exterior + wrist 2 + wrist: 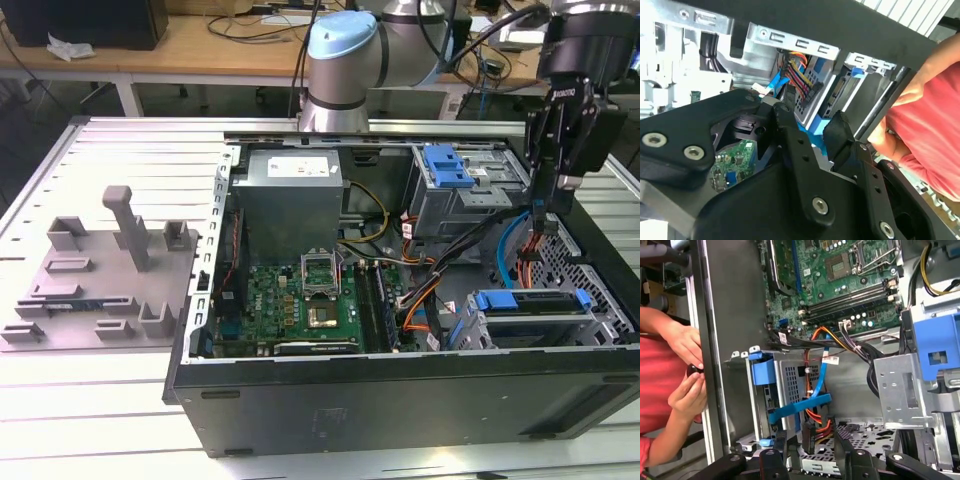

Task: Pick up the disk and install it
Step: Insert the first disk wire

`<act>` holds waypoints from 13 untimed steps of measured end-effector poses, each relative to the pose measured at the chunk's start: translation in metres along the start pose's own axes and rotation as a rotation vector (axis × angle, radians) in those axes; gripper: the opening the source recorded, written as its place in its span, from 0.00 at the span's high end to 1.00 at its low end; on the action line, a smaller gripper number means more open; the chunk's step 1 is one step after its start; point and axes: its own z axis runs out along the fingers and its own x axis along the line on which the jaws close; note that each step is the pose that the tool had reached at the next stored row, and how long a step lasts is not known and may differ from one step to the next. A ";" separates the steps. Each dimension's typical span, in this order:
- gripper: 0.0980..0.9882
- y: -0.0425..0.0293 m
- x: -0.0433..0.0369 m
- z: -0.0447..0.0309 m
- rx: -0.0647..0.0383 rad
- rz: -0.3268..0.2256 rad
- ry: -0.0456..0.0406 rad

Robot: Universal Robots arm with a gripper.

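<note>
The disk (530, 303), silver with a blue bracket, lies inside the grey drive cage at the case's near corner on the exterior view's right. The first wrist view shows the bracket's blue end (762, 374) at the mouth of that cage. My gripper (540, 210) hangs just above and behind this cage, over a bundle of orange and red cables. In both wrist views its black fingers (781, 447) stand apart and open (812, 122). A black cable plug (808, 434) sits in the gap, touching neither finger. Nothing is held.
The open computer case (300, 400) holds a motherboard (300, 300), a grey power supply box (290, 195) and a second cage with a wide blue tab (447, 165). A blue flat cable (800, 407) crosses the disk's cage. A person's hands (687, 370) work just outside the case wall (715, 340).
</note>
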 end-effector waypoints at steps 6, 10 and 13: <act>0.55 -0.0028 -0.0051 0.0076 0.001 0.001 0.0110; 0.56 -0.0028 -0.0062 0.0094 0.005 0.002 0.0322; 0.64 -0.0027 -0.0070 0.0106 0.006 0.003 0.0444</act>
